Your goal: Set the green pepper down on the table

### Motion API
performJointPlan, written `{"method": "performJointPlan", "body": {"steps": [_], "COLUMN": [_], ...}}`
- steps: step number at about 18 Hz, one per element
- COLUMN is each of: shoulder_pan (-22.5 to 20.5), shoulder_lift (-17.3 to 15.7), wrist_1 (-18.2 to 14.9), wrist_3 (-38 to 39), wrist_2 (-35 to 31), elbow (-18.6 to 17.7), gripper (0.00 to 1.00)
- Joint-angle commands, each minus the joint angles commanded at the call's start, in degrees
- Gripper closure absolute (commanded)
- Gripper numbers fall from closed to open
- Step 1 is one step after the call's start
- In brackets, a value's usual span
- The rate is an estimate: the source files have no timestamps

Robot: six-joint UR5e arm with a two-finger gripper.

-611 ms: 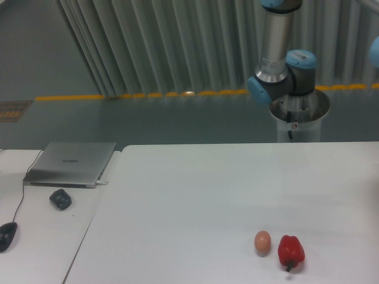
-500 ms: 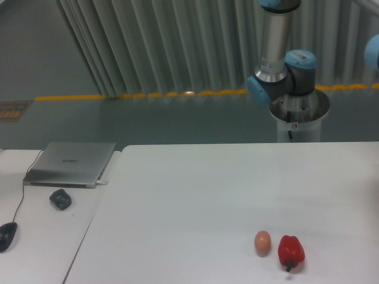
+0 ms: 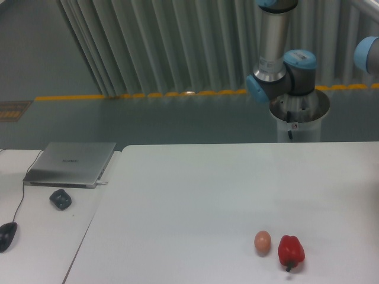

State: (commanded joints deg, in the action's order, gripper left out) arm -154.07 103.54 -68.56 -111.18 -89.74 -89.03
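A: Where's the green pepper?

B: You aren't seeing it, or the claw; can't tell its state.

A: The danger?

B: Dropping it onto the egg (image 3: pixel 262 241) or red pepper (image 3: pixel 291 251) on the worktop (image 3: pixel 195 201).

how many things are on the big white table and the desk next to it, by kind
egg: 1
red pepper: 1
laptop: 1
computer mouse: 1
small dark object by the laptop: 1
green pepper: 0 in view
Total: 5
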Motion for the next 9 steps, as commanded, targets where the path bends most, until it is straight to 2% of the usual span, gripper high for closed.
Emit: {"method": "performJointPlan", "body": {"steps": [3,9], "shoulder_pan": [-0.17,0.0], "shoulder_lift": [0.18,0.52], "wrist_1": [0.17,0.26], "wrist_3": [0.09,0.17], "wrist_2": [0.09,-0.17], "elbow": [-1.23,-1.41], "gripper": [0.0,0.0]}}
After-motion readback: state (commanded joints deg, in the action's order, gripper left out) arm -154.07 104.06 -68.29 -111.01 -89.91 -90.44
